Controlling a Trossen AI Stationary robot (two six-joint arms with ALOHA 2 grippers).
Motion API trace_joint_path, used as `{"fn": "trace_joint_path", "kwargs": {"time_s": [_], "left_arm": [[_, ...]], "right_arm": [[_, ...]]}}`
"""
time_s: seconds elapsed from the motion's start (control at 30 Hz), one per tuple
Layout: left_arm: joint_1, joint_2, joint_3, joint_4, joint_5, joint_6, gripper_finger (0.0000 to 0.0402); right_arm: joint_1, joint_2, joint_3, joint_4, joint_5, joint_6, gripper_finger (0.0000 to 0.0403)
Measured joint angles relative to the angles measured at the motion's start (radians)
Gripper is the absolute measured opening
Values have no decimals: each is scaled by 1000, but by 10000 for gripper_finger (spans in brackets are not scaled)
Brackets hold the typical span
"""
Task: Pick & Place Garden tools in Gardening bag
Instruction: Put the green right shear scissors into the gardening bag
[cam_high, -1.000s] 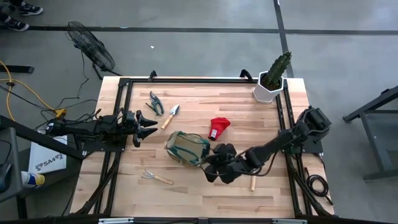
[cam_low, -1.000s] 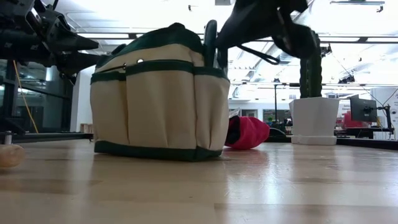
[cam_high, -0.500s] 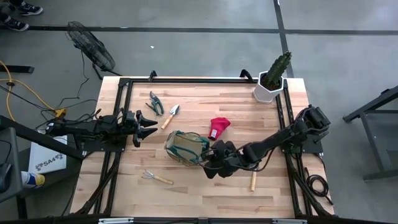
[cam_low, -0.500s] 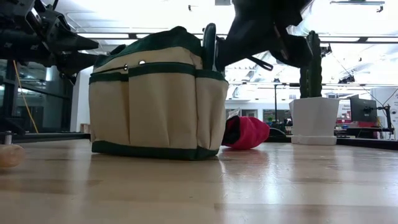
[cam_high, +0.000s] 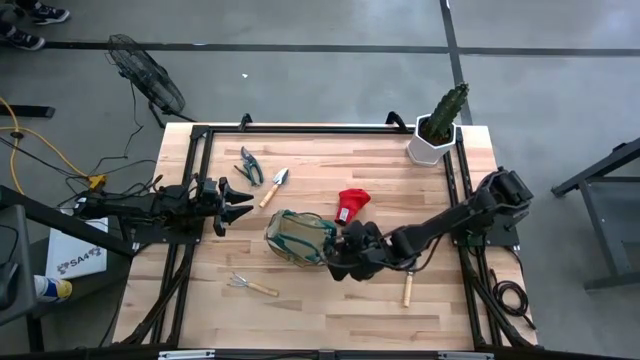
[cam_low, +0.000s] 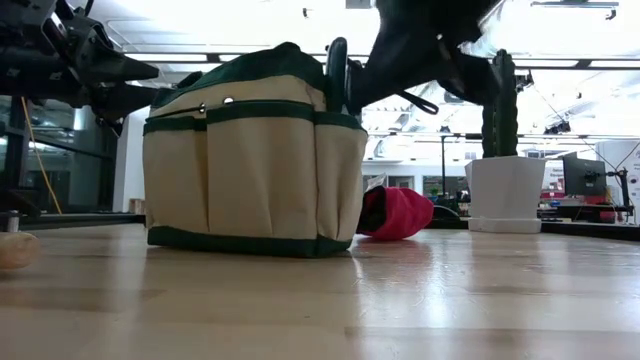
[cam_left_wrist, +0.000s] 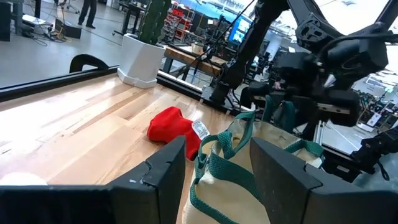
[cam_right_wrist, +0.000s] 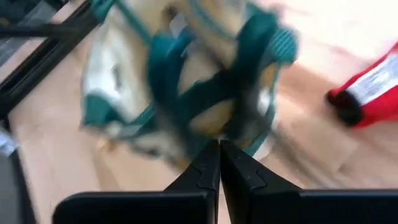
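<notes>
Seen from above, the gardening bag (cam_high: 300, 236) is sitting near the middle of the table (cam_high: 330, 310), and the right gripper (cam_high: 338, 254) is reaching in at the bag's right edge; the right wrist view is showing its fingers (cam_right_wrist: 219, 163) pressed together with nothing between them, pointing at the bag's green handles (cam_right_wrist: 205, 74). The low view is hiding the tabletop layout but is showing the bag (cam_low: 255, 165) standing upright, with the dark right arm coming down just beside its top corner and the red glove-like piece (cam_low: 398, 213) lying behind the bag's right side. From overhead that red piece (cam_high: 351, 205) is lying just beyond the right gripper, apart from the bag. The left gripper (cam_high: 243, 202) is waiting at the table's left edge, its fingers (cam_left_wrist: 165, 168) spread and empty, looking toward the bag. The high view is showing the other tools: pruning shears (cam_high: 249, 165) and a trowel (cam_high: 274, 186) lying side by side toward the far left, a hand rake (cam_high: 250, 285) near the front left, and a wooden handle (cam_high: 406, 292) lying by the right arm. A cactus in a white pot (cam_high: 437, 128) is standing at the far right corner, well apart from the bag.
</notes>
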Motion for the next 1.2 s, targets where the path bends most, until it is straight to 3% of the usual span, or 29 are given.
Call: {"fn": "trace_joint_path", "kwargs": {"time_s": [0.5,0.7,0.97,1.2], "left_arm": [[0,0,0,0,12,0,174],[0,0,0,0,13,0,174],[0,0,0,0,13,-1,174],[0,0,-1,3,22,-153,174]], "right_arm": [[-44,0,0,-40,-7,-24,4],[-49,0,0,-41,-97,-51,4],[-50,1,0,-52,-116,-78,4],[-19,-32,0,-140,-134,-19,4]]}}
